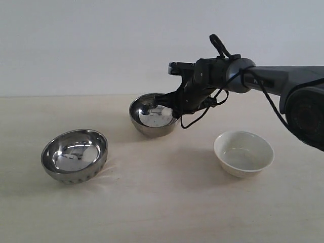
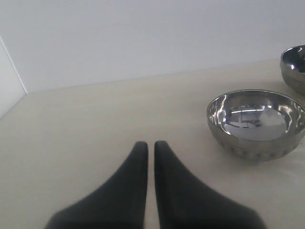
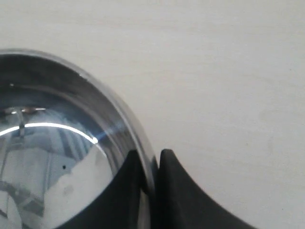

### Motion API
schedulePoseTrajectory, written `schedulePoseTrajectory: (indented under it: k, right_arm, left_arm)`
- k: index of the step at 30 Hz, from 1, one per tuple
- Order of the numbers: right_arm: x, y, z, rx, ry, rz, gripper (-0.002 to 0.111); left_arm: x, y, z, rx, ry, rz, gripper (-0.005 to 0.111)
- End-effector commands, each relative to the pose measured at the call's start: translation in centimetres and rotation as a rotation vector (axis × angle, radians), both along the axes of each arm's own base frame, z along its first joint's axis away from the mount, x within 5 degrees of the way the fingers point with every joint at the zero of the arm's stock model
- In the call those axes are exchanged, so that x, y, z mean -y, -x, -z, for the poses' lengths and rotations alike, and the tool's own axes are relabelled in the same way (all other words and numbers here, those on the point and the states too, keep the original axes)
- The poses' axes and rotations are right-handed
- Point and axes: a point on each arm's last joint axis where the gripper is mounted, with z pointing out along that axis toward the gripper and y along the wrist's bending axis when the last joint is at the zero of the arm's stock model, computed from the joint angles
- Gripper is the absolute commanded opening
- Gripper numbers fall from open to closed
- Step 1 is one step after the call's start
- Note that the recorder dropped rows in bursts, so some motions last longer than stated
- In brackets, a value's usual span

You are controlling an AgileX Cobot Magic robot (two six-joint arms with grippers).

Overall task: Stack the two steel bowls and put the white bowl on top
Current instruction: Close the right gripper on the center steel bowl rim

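Observation:
Two steel bowls are on the pale wooden table: one at the front left, the other further back near the middle. My right gripper reaches in from the right and is shut on the rim of the rear steel bowl, one finger inside and one outside. That bowl looks tilted. The white bowl sits at the front right, empty. My left gripper hovers well above bare table, shut on nothing, with the front steel bowl off to one side and the rear one beyond it.
A white wall backs the table. The right arm's black cables hang beside the rear bowl.

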Motion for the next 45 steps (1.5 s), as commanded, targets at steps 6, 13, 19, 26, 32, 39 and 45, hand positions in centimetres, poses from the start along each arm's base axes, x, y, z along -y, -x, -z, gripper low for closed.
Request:
schedulePoseTrajectory:
  k: [6,13,19,26,32,39,45]
  right_arm:
    - [0.4,1.6,-5.1,-0.052,0.000,-0.045,0.000]
    - [0.9,4.0,-11.7,-0.042,-0.030,-0.101,0.000]
    - [1.5,7.7,-14.4,0.007,-0.057,-0.108,0.000]
    - [1.6,12.9,-14.0,0.001,-0.023,-0.169,0.000]
    - [1.8,15.4,-11.1,-0.020,-0.045,-0.146,0.000]
    - [2.7,16.4,-7.8,-0.023,-0.032,-0.117,0.000]
    - [2.5,16.1,-5.9,-0.044,-0.021,-0.105,0.000]
  left_arm:
    - [0.0,0.0,0.0,0.008,0.016,-0.003,0.004]
    - [0.0,0.0,0.0,0.008,0.016,-0.003,0.004]
    - [0.0,0.0,0.0,0.008,0.016,-0.003,0.004]
    - [0.0,0.0,0.0,0.008,0.016,-0.003,0.004]
    - [0.0,0.0,0.0,0.008,0.016,-0.003,0.004]
    - [0.0,0.0,0.0,0.008,0.016,-0.003,0.004]
    - [0.0,0.0,0.0,0.008,0.016,-0.003,0.004]
